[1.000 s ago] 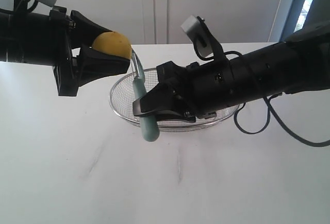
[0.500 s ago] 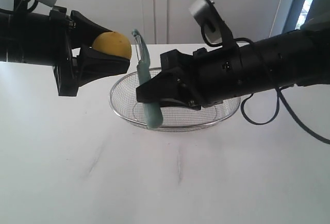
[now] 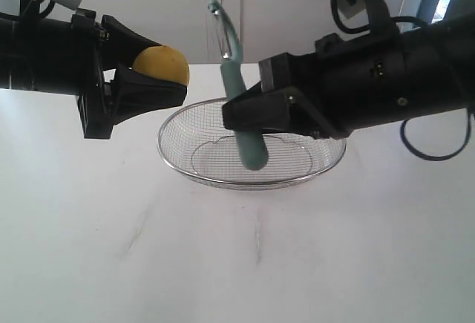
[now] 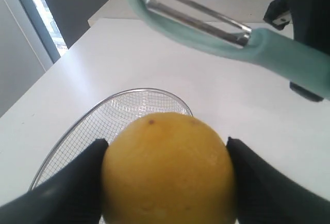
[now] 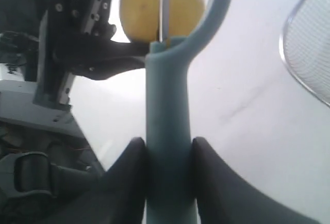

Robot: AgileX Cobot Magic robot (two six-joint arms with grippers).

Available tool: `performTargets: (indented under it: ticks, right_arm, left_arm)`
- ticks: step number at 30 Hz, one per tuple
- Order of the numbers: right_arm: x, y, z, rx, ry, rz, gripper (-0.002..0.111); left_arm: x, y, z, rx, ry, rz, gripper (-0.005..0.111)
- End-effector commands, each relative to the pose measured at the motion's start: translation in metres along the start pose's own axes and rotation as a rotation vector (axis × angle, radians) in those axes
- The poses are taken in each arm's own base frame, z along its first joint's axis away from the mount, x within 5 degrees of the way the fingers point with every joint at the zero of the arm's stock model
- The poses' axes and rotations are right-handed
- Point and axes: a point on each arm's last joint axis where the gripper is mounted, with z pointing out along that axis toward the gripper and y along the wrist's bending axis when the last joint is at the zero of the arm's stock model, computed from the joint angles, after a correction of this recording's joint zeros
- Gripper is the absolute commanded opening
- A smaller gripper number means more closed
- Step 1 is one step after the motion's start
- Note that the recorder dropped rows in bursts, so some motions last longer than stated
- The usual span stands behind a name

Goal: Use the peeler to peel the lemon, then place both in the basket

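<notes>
My left gripper (image 3: pixel 168 67) is shut on the yellow lemon (image 3: pixel 160 62) and holds it in the air, left of the basket. In the left wrist view the lemon (image 4: pixel 167 170) fills the space between the black fingers (image 4: pixel 62 193). The right gripper (image 3: pixel 242 115) is shut on the pale teal handle of the peeler (image 3: pixel 236 85), which stands nearly upright over the wire-mesh basket (image 3: pixel 245 186). Its metal blade head points up, above and to the right of the lemon, apart from it. In the right wrist view the handle (image 5: pixel 167 105) sits between the pads, with the lemon (image 5: pixel 142 7) beyond the blade.
The basket rests on a white table (image 3: pixel 223 263) and nothing shows inside it. A white wall or cabinet (image 3: pixel 223 11) stands behind. Both black arms hang over the basket's two sides. A cable (image 3: pixel 438 152) loops below the right arm.
The right gripper has lifted the peeler up and to the right, from beside the lemon to well above the basket. The left gripper and lemon have stayed still.
</notes>
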Motion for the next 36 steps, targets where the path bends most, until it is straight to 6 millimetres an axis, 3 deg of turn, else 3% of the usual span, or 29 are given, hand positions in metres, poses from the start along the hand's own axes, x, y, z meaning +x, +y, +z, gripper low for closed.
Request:
performTargets:
  ticks: [1, 7, 12, 19, 23, 29, 36]
  right_arm:
    - [0.002, 0.004, -0.024, 0.17, -0.045, -0.019, 0.0]
    - [0.006, 0.011, -0.049, 0.302, -0.085, -0.088, 0.0]
    - [0.009, 0.002, -0.045, 0.342, -0.056, -0.093, 0.0]
    - [0.017, -0.035, -0.005, 0.342, 0.057, 0.06, 0.0]
    - [0.02, -0.052, 0.027, 0.232, 0.108, 0.133, 0.0]
    - [0.026, -0.052, 0.065, 0.11, 0.138, 0.175, 0.0]
    - [0.028, -0.039, 0.077, 0.092, 0.137, 0.152, 0.0]
  left_arm:
    - [-0.006, -0.003, -0.002, 0.013, -0.037, -0.003, 0.0]
    - [-0.006, -0.003, -0.002, 0.013, -0.035, -0.002, 0.0]
    - [-0.006, -0.003, -0.002, 0.014, -0.034, -0.001, 0.0]
    - [-0.006, -0.003, -0.002, 0.014, -0.034, -0.001, 0.0]
    - [-0.006, -0.003, -0.002, 0.014, -0.034, -0.001, 0.0]
    - [-0.006, -0.003, -0.002, 0.014, -0.034, -0.001, 0.0]
    - [-0.006, -0.003, -0.002, 0.012, -0.033, -0.001, 0.0]
